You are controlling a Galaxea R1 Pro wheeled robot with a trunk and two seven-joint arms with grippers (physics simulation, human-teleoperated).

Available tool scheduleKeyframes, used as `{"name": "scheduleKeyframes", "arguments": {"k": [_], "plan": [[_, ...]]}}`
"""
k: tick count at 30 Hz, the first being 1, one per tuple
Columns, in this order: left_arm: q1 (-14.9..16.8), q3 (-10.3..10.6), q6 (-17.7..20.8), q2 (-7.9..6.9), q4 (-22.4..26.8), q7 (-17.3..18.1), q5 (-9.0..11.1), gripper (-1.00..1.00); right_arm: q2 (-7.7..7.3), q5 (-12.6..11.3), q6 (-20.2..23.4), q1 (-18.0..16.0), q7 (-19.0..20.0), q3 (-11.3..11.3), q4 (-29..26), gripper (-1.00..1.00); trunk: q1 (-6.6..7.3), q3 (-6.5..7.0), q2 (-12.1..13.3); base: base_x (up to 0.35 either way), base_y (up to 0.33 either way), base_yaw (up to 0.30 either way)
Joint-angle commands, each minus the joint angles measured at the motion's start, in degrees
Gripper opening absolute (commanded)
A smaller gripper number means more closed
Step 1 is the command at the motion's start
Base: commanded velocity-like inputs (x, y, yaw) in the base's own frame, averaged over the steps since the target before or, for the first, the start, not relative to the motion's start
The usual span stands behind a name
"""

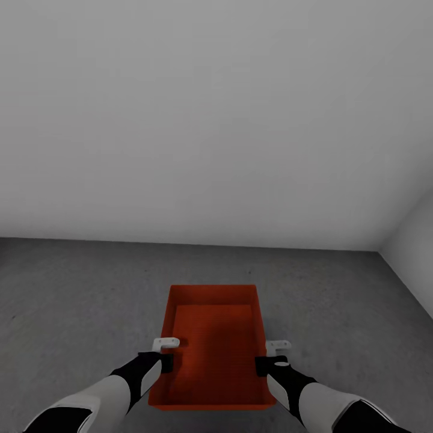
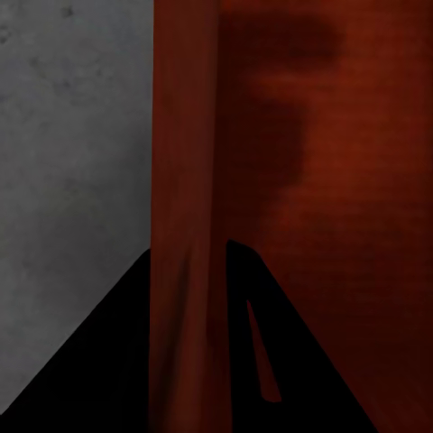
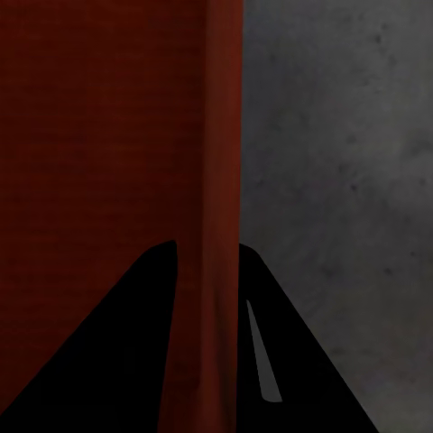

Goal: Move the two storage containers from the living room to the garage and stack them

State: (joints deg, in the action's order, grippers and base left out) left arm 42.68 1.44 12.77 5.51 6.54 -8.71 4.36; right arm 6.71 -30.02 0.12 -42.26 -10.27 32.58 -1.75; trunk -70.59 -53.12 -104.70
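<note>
The left hand (image 1: 163,353) grips the left wall of an orange-red bin (image 1: 210,343), one finger (image 2: 99,361) on each side of it. The bin is empty, showing only its ribbed base, and sits low over the grey concrete floor (image 1: 78,300) near a white wall (image 1: 210,120). The right hand (image 1: 273,356) clamps the right wall likewise.

Got one orange-red storage container (image 1: 211,343) right in front of me, open top, low straight walls, finely ribbed base. It's level, long side pointing away from me, over the dark grey concrete floor (image 1: 72,300) of the garage, near the white wall's corner.
</note>
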Motion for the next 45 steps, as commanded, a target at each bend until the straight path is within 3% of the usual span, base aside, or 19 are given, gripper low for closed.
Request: {"name": "scheduleKeyframes", "arguments": {"k": [1,22,32,45], "plan": [[0.0,-0.4,0.2,0.11,0.4,-0.3,-0.1,-1.00,0.41,-1.4,0.0,0.0,0.1,0.9,0.2,-1.00,-0.22,-0.32,-0.4,0.000,0.000,0.000],[0.0,-0.4,0.2,0.11,0.3,-0.3,-0.1,-1.00,0.30,-1.4,0.0,0.0,0.1,0.9,0.2,-1.00,-4.83,-5.31,-8.9,0.000,0.000,0.000],[0.0,-0.4,0.2,0.11,0.4,-0.3,-0.1,-1.00,0.35,-1.4,0.0,0.0,0.1,0.9,0.2,-1.00,-4.83,-5.32,-8.9,0.000,0.000,0.000],[0.0,-0.4,0.2,0.11,0.3,-0.3,-0.1,-1.00,0.40,-1.4,0.1,0.0,0.1,1.0,0.2,-1.00,-7.68,-7.66,-14.1,0.000,0.000,0.000]]}}
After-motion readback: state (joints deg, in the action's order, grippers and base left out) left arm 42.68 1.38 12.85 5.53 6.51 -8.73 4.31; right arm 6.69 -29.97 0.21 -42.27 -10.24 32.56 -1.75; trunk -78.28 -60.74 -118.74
